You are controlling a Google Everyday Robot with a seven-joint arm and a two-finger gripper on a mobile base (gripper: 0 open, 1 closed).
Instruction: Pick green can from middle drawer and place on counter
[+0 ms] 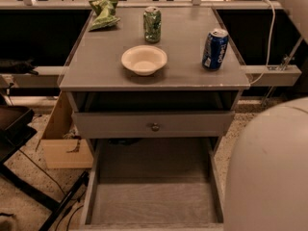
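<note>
One green can (152,24) stands upright on the counter (96,66), behind the bowl (144,59). The drawer (154,201) is bare. My gripper is out of view, so I cannot tell its state. The job looks done; next I just pull away.

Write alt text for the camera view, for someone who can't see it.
A green can stands upright on the counter, behind a white bowl, with a blue can to the right and a green bag at the back left. Below, a drawer is pulled out; the robot's arm fills the right foreground, its gripper out of view.
</note>
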